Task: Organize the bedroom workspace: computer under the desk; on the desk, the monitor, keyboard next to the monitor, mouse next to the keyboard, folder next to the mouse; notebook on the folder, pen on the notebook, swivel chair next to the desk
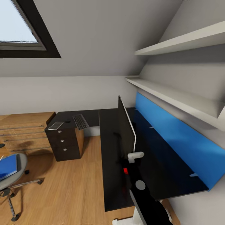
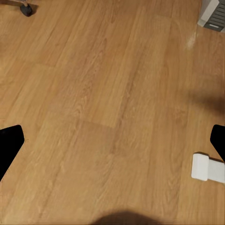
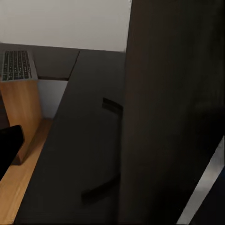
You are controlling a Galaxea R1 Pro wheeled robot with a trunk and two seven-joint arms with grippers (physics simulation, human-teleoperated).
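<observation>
Head view: my right arm reaches toward the monitor [image 1: 126,131], upright on the bench [image 1: 162,168].
Keyboard [image 1: 80,121]: far left.
Folder [image 1: 7,166]: on swivel chair [image 1: 12,178].
Left pincer [image 2: 112,140]: wide over floor [image 2: 103,93].
Right pincer: can't tell.

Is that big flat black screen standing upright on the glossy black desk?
Yes, upright: the monitor stands edge-on on the desk, on its thin stand.
</observation>
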